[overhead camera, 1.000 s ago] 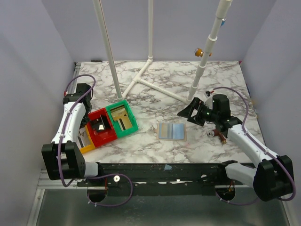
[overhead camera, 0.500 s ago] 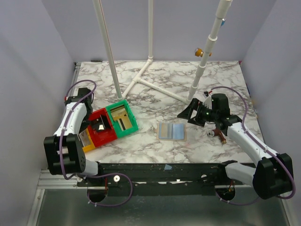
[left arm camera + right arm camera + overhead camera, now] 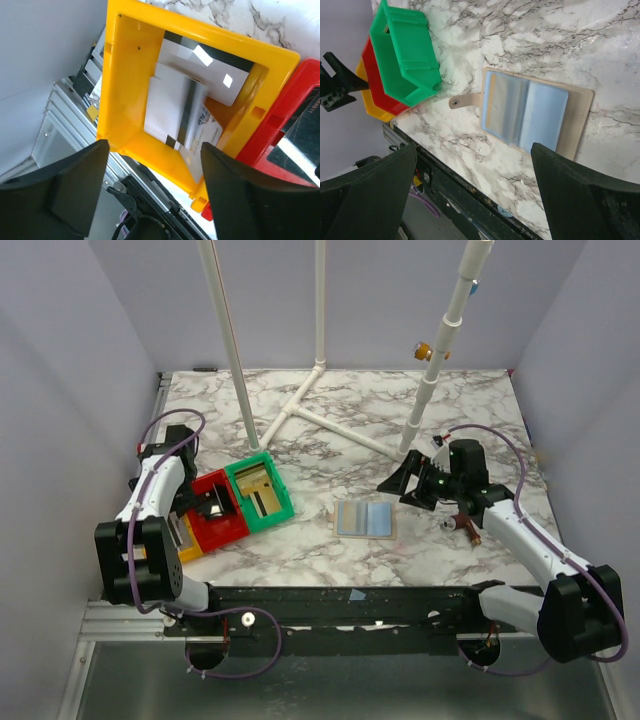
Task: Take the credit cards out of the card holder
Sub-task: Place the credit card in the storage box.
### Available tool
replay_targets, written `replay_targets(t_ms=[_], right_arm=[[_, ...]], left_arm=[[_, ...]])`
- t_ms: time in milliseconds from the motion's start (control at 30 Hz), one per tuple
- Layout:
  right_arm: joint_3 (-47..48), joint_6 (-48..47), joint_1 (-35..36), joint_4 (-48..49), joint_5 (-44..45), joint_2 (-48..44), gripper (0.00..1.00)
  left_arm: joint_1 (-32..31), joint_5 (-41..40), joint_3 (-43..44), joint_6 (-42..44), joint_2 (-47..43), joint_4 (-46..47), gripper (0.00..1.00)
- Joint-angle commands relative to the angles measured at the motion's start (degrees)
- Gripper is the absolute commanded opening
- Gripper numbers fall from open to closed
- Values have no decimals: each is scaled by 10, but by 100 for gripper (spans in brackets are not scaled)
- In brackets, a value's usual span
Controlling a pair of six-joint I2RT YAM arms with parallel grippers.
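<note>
Marble table [image 3: 330,550]: left wrist view reveals at least two credit cards [image 3: 170,110] in yellow bin [image 3: 125,75]; three bins [image 3: 258,490], one card holder [image 3: 535,115]; left gripper [image 3: 154,150], right gripper [image 3: 474,150] spread, empty

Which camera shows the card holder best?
The right wrist view: the card holder lies open, large, its pale blue sleeves and snap tab clear. The top view shows it small, mid-table; the left wrist view misses it.

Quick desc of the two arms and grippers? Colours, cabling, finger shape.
Both the left arm and right arm have white links with chunky black joint housings; a purple cable loops along each. The left gripper and right gripper are all black, with broad wedge-shaped fingers. No markings visible.
</note>
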Motion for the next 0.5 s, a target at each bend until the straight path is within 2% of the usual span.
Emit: replay_targets(t_ms=[0, 200, 467], right_arm=[[17, -12, 3, -19, -1, 9, 100], [18, -12, 3, -20, 3, 14, 100], [18, -10, 3, -17, 12, 13, 100]], left_arm=[[8, 5, 1, -1, -18, 14, 81], [7, 30, 21, 0, -46, 11, 92], [-8, 55, 73, 9, -87, -13, 97]])
